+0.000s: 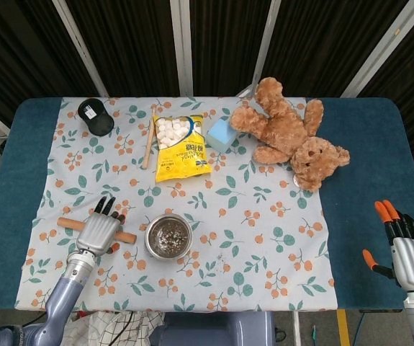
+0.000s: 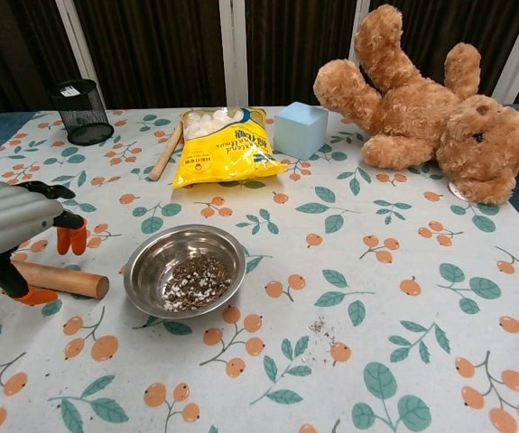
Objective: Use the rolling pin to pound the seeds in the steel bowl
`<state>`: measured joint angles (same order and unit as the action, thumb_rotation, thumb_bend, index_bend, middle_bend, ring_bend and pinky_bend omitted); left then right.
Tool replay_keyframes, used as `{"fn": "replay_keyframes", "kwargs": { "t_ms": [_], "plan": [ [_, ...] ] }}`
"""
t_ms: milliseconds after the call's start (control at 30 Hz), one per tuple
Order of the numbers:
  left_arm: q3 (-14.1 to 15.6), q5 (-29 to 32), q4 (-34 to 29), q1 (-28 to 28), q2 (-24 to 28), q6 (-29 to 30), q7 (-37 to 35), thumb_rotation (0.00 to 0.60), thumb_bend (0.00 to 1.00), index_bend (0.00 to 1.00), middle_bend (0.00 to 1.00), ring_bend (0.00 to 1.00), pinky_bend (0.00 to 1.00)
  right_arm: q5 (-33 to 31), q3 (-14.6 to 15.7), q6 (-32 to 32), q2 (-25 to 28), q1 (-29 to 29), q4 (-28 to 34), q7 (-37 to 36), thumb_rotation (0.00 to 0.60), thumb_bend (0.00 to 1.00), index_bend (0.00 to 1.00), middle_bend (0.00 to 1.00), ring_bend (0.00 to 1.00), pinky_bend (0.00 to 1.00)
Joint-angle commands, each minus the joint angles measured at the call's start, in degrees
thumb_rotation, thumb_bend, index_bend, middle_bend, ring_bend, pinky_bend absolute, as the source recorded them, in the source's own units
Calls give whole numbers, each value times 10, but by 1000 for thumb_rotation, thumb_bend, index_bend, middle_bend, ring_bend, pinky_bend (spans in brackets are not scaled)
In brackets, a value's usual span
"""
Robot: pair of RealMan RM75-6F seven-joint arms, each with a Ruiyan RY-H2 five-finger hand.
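Here, the left hand [image 1: 99, 232] hangs over the middle of the rolling pin [image 1: 126, 237], fingers spread and pointing toward twelve o'clock, holding nothing. The pin lies flat directly beneath it, its long axis running from ten o'clock to four o'clock, the four o'clock end just beside the steel bowl [image 1: 168, 236] of seeds [image 2: 196, 280]. The right hand [image 1: 410, 258], open and empty, sits well apart at three o'clock.

The yellow marshmallow bag [image 1: 181, 148] has some dark blue letters on it, but they are too small to read.
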<state>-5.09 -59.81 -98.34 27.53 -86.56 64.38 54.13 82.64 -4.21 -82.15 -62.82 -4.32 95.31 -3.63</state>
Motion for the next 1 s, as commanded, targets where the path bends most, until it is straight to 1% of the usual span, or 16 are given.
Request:
{"fn": "replay_keyframes", "kwargs": {
  "t_ms": [33, 233, 533, 833, 1000],
  "plan": [
    [4, 8, 5, 7, -8, 0, 3, 600, 354, 399, 395, 48, 10, -2, -1, 2, 1, -1, 2, 0, 600, 360, 0, 0, 0, 0],
    [13, 14, 9, 18, -20, 2, 6, 600, 371, 414, 415, 53, 10, -3, -2, 3, 2, -1, 4, 2, 600, 359, 0, 0, 0, 0],
    [24, 20, 7, 27, -20, 9, 5, 600, 422, 452, 460, 65, 10, -4, -1, 3, 1, -1, 4, 2, 600, 360, 0, 0, 0, 0],
    [33, 34, 3, 38, -8, 9, 11, 600, 474, 452, 457, 65, 10, -5, 1, 2, 0, 2, 5, 4, 600, 359, 0, 0, 0, 0],
    [37, 42, 1, 43, -4, 8, 13, 600, 486, 484, 456, 65, 10, -2, 4, -1, -2, 5, 2, 4, 600, 359, 0, 0, 0, 0]
  ]
}}
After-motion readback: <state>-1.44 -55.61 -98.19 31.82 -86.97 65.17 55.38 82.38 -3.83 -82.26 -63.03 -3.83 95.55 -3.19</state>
